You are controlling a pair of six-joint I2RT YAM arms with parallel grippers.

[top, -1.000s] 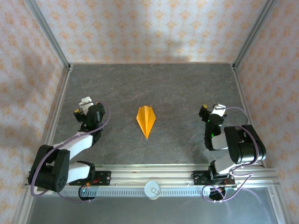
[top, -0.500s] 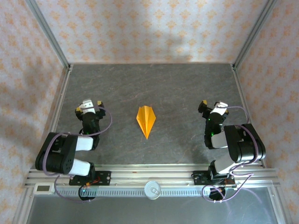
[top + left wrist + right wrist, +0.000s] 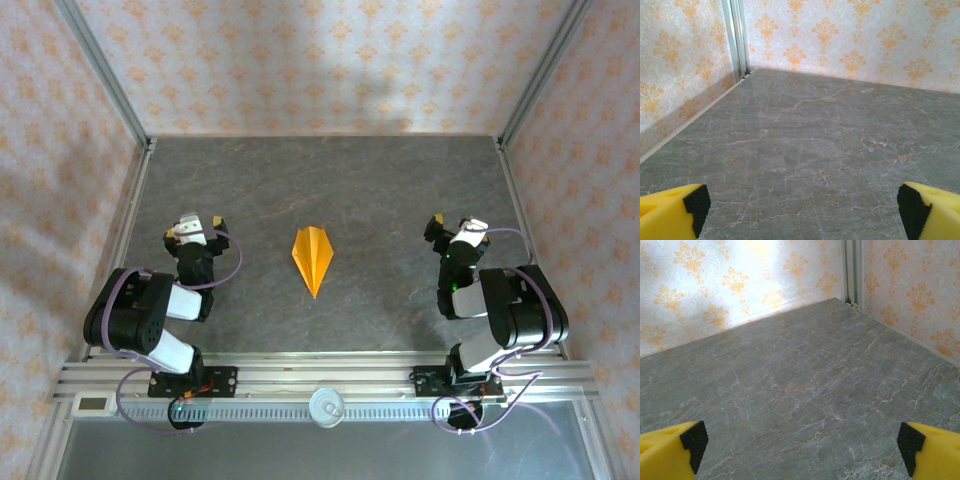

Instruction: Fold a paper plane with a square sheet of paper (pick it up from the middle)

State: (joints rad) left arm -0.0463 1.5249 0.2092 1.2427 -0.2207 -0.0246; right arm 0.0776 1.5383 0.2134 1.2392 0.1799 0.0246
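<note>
We are holding our left gripper point(image 3: 198, 225) and right gripper point(image 3: 452, 226) wide open and empty, the paper plane point(image 3: 313, 258) lying on the table point(image 3: 320, 180) midway between them, its point facing us, neither arm clearly nearer

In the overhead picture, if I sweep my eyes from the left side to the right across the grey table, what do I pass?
left gripper → orange paper plane → right gripper
</note>
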